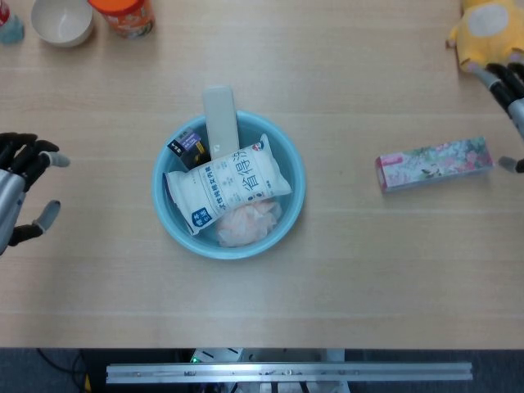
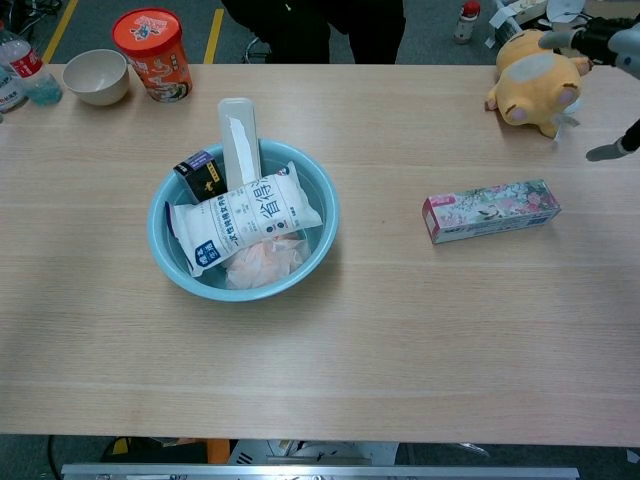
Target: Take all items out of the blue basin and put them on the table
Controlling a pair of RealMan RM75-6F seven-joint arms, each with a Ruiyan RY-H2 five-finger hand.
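Observation:
The blue basin point(image 1: 293, 168) point(image 2: 165, 195) sits left of the table's middle. It holds a white packet with blue print point(image 1: 227, 184) point(image 2: 243, 217), a pale grey flat case point(image 1: 219, 119) point(image 2: 238, 135) leaning over the far rim, a small dark box point(image 1: 187, 146) point(image 2: 199, 173) and a pink crumpled bag point(image 1: 243, 224) point(image 2: 262, 260). A floral long box point(image 1: 434, 163) point(image 2: 489, 210) lies on the table at the right. My right hand point(image 1: 509, 98) point(image 2: 608, 50) hovers open above and right of it, holding nothing. My left hand point(image 1: 20, 187) is open at the left edge.
A yellow plush toy point(image 1: 485, 31) point(image 2: 535, 68) lies at the far right corner. A white bowl point(image 1: 61, 20) point(image 2: 95, 76), an orange-lidded tub point(image 1: 123, 15) point(image 2: 151, 53) and a water bottle point(image 2: 25, 65) stand at the far left.

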